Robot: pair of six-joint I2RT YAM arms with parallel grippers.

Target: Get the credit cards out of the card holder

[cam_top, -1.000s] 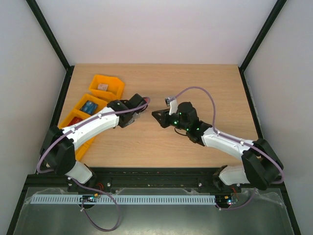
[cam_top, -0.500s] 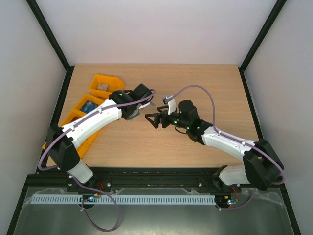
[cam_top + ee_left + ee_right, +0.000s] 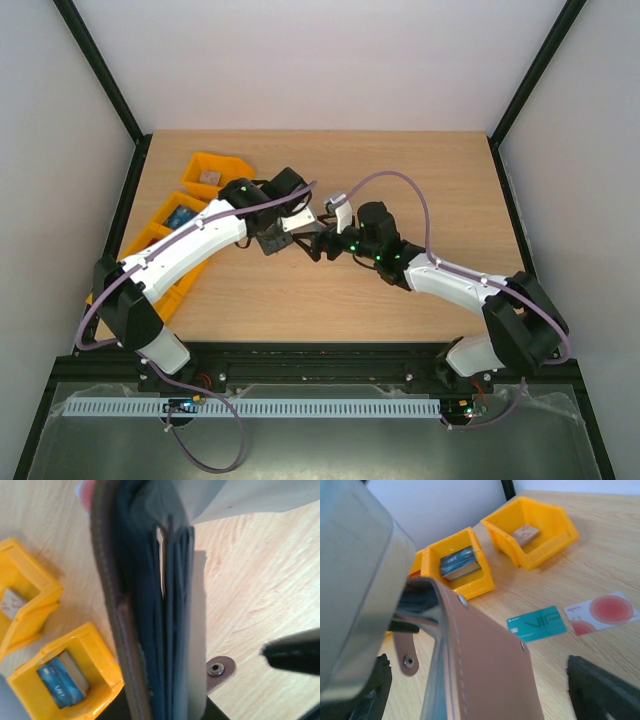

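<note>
- Pale walls and black frame posts closed in a wooden table [image 3: 420, 170], bare and roomy across its far and right parts; yellow bins [image 3: 215, 175] crowded its left edge.
- Over mid-table, the left gripper [image 3: 272, 240] was clamped on the card holder [image 3: 485, 670], held up on edge.
- Facing it, the right gripper [image 3: 312, 240] had its fingers spread wide either side of the holder; contact was unclear.
- Out of the holder, a teal card [image 3: 537, 623] and a pale card [image 3: 602, 612] lay flat, side by side.
- One second earlier the grippers were well apart and the right fingers nearly together.
</note>
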